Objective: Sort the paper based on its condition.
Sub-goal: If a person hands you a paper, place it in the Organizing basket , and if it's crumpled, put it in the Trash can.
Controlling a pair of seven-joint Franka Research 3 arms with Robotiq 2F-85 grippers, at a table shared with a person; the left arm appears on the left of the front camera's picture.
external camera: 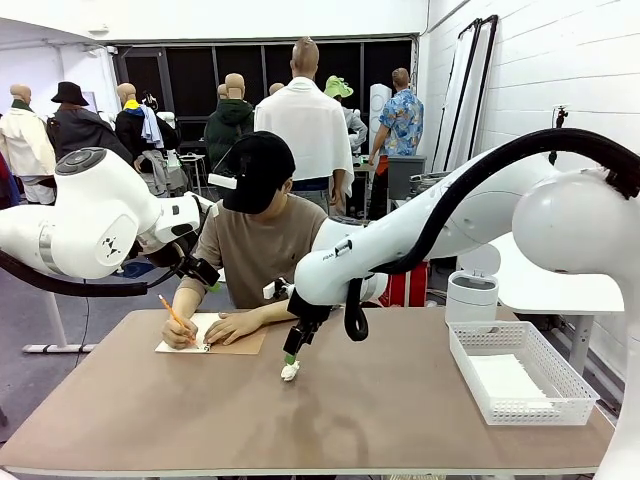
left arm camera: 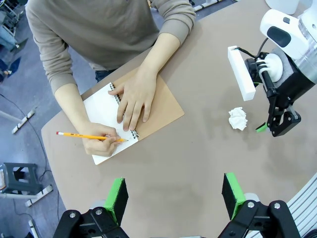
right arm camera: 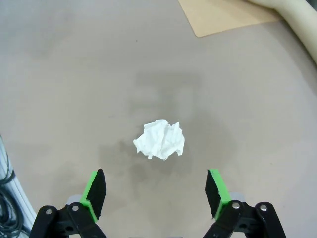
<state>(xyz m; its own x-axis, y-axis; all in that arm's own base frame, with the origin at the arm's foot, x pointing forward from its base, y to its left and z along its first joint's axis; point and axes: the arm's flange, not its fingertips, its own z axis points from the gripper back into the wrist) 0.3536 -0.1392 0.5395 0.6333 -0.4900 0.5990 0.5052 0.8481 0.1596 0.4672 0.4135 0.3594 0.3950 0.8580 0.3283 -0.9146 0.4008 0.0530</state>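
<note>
Beneath the spread right tool (right arm camera: 155,178) lies crumpled paper (right arm camera: 159,140) — bare table (right arm camera: 74,74) around.

White wall (external camera: 540,70), dark windows (external camera: 190,75), grey floor (external camera: 20,330)

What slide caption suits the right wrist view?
Open green-padded right gripper poised over a crumpled white paper ball on the tan table.

Crumpled paper (external camera: 290,371) centre; notebook (external camera: 205,335) behind-left; basket (external camera: 468,368) right.
</note>
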